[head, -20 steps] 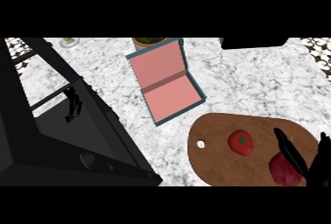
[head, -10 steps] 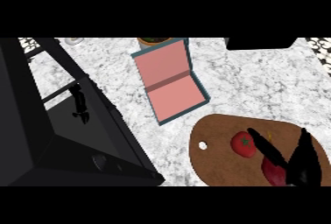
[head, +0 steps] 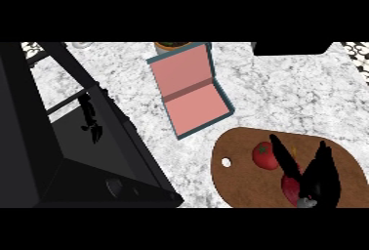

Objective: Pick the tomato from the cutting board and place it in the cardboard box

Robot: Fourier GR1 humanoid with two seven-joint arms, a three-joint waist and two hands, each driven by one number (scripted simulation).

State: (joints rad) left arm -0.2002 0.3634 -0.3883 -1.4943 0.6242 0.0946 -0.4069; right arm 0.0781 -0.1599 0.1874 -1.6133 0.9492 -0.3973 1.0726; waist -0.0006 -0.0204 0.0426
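Right hand: we see it (head: 316, 185) over the near right part of the board (head: 241, 180), coming in from the lower edge. It is open, with straight fingers spread in a V and nothing held.
Contact: one finger (head: 281, 148) lies along the tomato's right edge and overlaps it. We cannot tell whether it touches or hangs above. The other fingers point up over the board's right side, apart from the tomato.
Left hand: we find it nowhere.
Tomato: it (head: 264, 155) sits on the board, near the middle, red with a small green top, not lifted.
Box: it (head: 193, 90) lies on the counter (head: 288, 93) up and left of the board, near its far edge but not touching. It is flat and open, with a pink inside, a teal rim and a darker band across the middle. We see nothing in it.
Board: brown and rounded, with a small hole (head: 226, 162) at its left end. Its near edge is cut off.
Red thing: a second red shape (head: 290, 189) lies on the board under the hand. It is mostly hidden, and we cannot say what it is.
Pot: a round vessel (head: 173, 46) shows beyond the box, cut off at the top. Its contents are unclear.
Stove: a large black body (head: 65, 161) fills the view left of the board.
Dark block: a black shape (head: 290, 48) lies far beyond the board, cut off, and we cannot identify it.
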